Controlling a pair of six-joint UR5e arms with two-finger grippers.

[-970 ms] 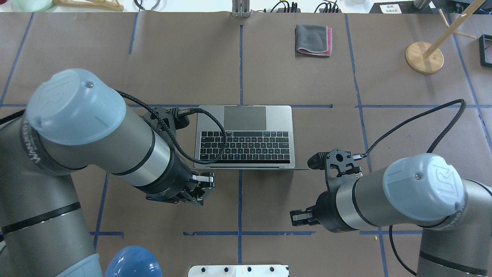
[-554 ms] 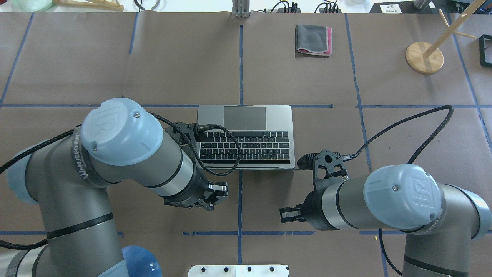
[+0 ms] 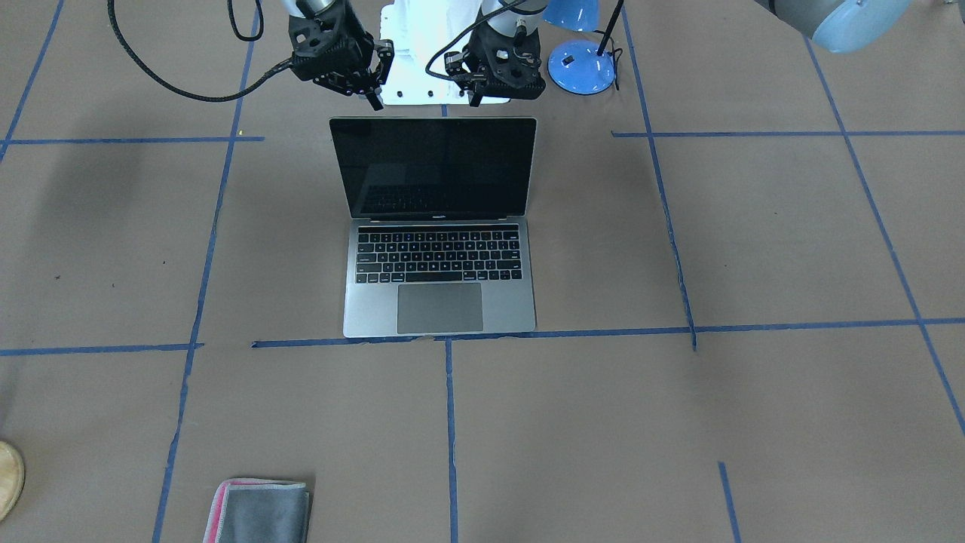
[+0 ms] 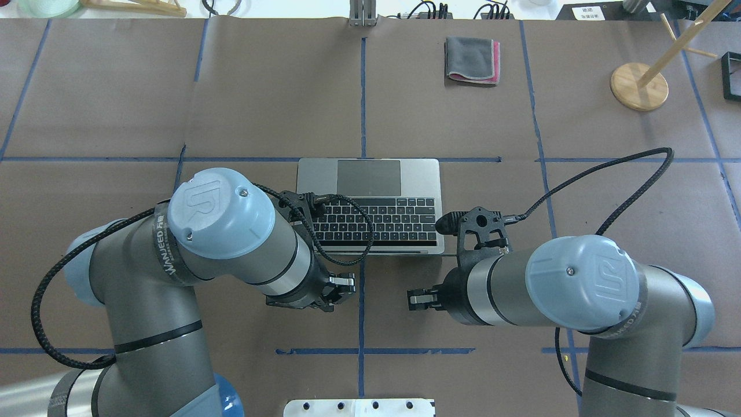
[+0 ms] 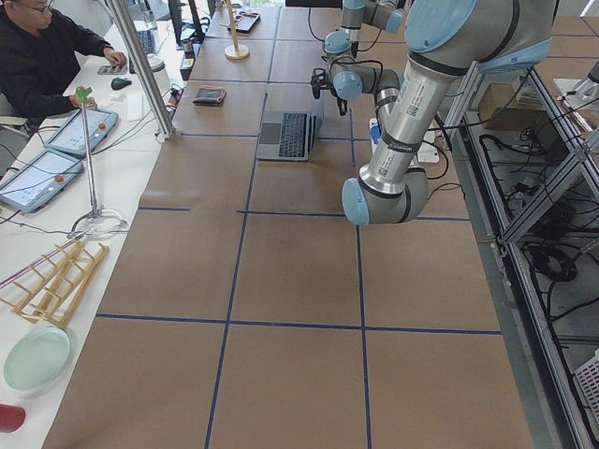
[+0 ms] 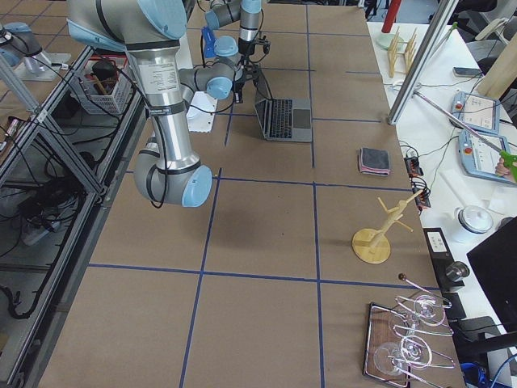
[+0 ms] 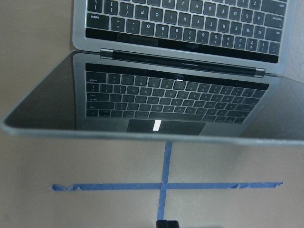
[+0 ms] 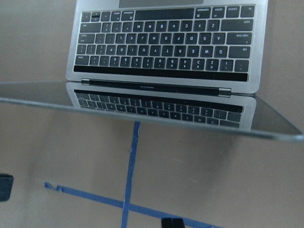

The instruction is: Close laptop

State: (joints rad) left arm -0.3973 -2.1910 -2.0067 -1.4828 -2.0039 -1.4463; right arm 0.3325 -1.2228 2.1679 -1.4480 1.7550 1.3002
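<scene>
The laptop [image 4: 368,205] stands open mid-table, silver-grey with black keys, trackpad on the far side and lid on my side. Its black screen [image 3: 437,170] stands upright and faces away from me. My left gripper [image 4: 343,285] hangs just behind the lid's left half and looks shut and empty. My right gripper [image 4: 417,299] hangs behind the lid's right half and also looks shut and empty. Neither touches the lid. The left wrist view shows the screen [image 7: 180,102] reflecting the keys, and the right wrist view shows the keyboard [image 8: 166,42] beyond the lid's edge.
A folded grey-and-pink cloth [image 4: 472,59] lies at the far side. A wooden stand [image 4: 639,86] is at the far right. A blue lamp base [image 3: 580,72] and a white plate [image 4: 359,407] sit by my base. An operator [image 5: 47,56] sits at the side bench.
Both arms have swung inward toward the table's centre line. The two grippers have come closer together behind the laptop's lid. The laptop has not moved.
</scene>
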